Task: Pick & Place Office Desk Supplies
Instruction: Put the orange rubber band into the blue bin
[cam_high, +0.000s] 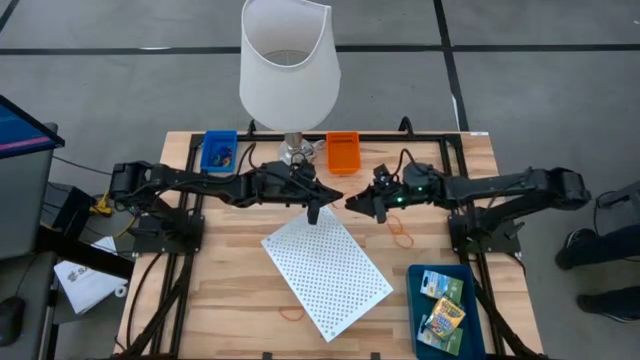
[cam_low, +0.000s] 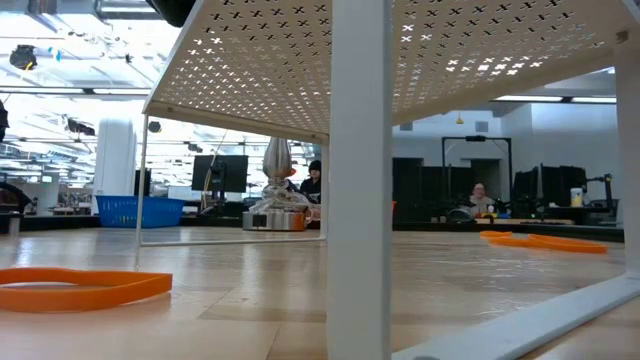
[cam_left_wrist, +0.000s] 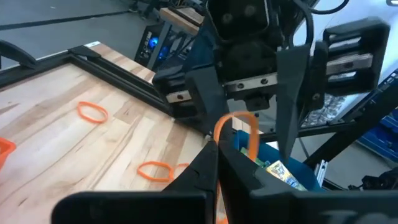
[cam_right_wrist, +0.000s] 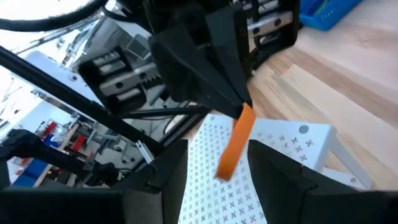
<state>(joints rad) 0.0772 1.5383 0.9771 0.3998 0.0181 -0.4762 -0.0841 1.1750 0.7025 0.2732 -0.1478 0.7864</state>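
Observation:
High above the white perforated stand (cam_high: 328, 270), my two grippers meet tip to tip. My left gripper (cam_high: 337, 197) (cam_left_wrist: 217, 152) is shut on a thin orange rubber band (cam_left_wrist: 239, 127) (cam_right_wrist: 233, 146). My right gripper (cam_high: 352, 203) (cam_right_wrist: 217, 152) faces it, open. Its fingers (cam_left_wrist: 292, 81) stand on either side of the band without touching it. More orange bands lie flat on the table (cam_high: 402, 237) (cam_high: 291, 313) (cam_low: 70, 288). Several colourful printed boxes (cam_high: 442, 302) lie in a blue tray (cam_high: 470, 330). My left gripper pinches one end of the band's loop (cam_left_wrist: 219, 132) between its two shut fingertips. The fingers come level from the table's left. The rest of the loop sticks out past the fingertips toward my right gripper and droops a little (cam_right_wrist: 225, 163), lifted clear of the stand and the table.
A big white lamp (cam_high: 288, 70) stands at the far middle. A blue bin (cam_high: 219, 150) is to its left and an orange bin (cam_high: 343, 152) to its right. In the low view the stand's white leg (cam_low: 358, 180) rises close in front.

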